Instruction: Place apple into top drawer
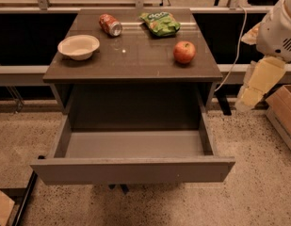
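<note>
This looks like a robotics test space in a lab or office, not a home. A lone grey cabinet [135, 60] with its top drawer [131, 169] open stands on speckled hard floor [258, 192]. A cable [235, 51] hangs behind it, a cardboard box [284, 109] sits at right, and the robot's gripper [248, 95] hangs off the cabinet's right side.
</note>
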Robot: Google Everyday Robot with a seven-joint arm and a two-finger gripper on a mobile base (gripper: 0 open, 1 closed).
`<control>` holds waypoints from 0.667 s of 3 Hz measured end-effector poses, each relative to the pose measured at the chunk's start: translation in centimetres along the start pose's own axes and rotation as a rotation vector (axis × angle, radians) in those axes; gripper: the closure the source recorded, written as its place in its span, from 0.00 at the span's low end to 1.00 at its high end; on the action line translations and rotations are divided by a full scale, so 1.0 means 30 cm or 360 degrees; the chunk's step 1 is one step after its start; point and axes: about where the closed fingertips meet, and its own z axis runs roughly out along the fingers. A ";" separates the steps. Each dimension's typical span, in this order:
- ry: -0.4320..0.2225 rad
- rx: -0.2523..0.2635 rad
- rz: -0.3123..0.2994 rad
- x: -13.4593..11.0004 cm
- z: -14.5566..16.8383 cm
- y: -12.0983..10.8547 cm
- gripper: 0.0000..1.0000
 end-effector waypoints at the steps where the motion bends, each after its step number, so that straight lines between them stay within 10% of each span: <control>1: -0.0002 -0.0002 0.0001 0.000 0.004 -0.003 0.00; 2: 0.0016 0.0012 0.0071 -0.004 0.027 -0.015 0.00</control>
